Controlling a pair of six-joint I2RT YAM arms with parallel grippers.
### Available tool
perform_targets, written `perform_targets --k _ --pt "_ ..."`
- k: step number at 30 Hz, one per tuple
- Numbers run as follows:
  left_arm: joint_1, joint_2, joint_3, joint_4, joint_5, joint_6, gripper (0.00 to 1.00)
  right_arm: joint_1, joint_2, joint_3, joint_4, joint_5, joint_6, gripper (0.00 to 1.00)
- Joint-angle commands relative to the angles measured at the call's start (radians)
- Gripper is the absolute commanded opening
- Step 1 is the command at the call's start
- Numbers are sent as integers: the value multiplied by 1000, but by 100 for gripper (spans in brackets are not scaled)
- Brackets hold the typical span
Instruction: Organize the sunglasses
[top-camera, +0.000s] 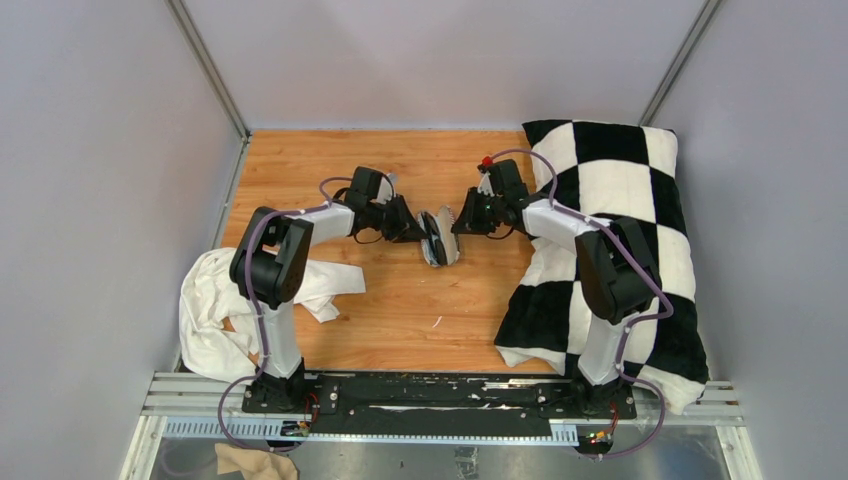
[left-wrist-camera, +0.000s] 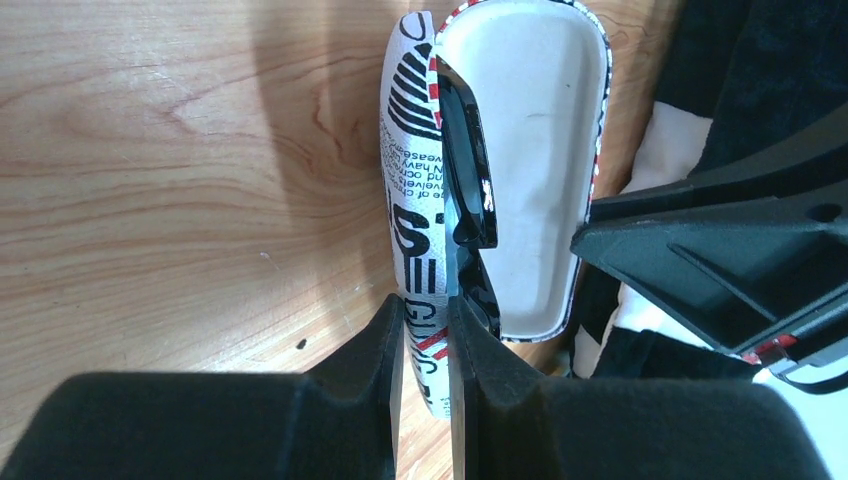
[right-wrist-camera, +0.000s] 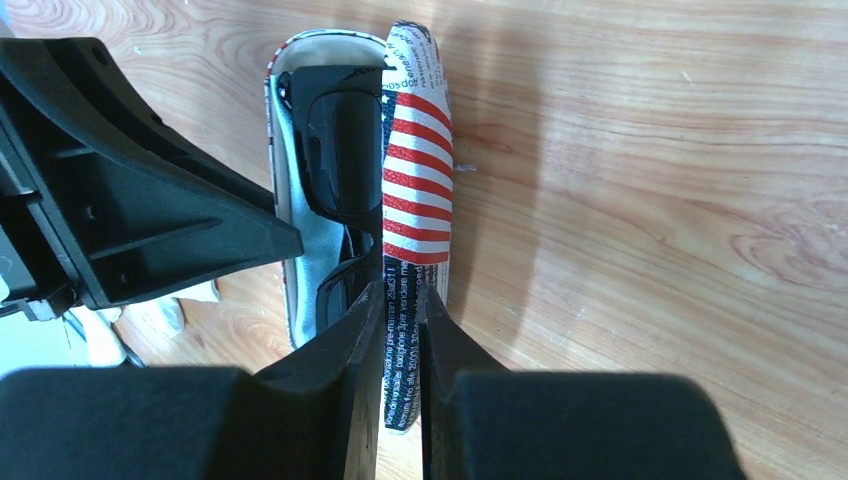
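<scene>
Black fingers of the left claw (left-wrist-camera: 425, 310) are clenched on the newsprint-patterned shell (left-wrist-camera: 405, 150) of an open glasses case (top-camera: 438, 237). The right claw (right-wrist-camera: 398, 300) pinches the opposite, flag-striped shell (right-wrist-camera: 417, 170). Between the two shells, standing on edge, sit the folded sunglasses (left-wrist-camera: 470, 160), about midway between the left and right edges of the wooden surface (top-camera: 330, 160). They look light but stiff, with glossy lenses likely to slip or scratch and a thin frame that could bend. Better to grip the frame's bridge, or handle them through the rigid case.
</scene>
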Motion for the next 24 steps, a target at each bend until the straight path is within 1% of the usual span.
perform_targets --k 1,11,15,20,24 --pt "-30 41 24 30 27 10 17 108 33 31 12 -83 44 16" --pt "-35 49 33 30 32 13 17 174 70 85 19 -103 65 16" --pt "-35 49 35 30 34 13 17 183 74 83 22 -108 72 18" --pt "-35 41 32 30 36 16 17 183 52 75 16 -103 61 19" --pt "-35 35 29 30 39 18 17 175 -5 75 -18 -77 34 20"
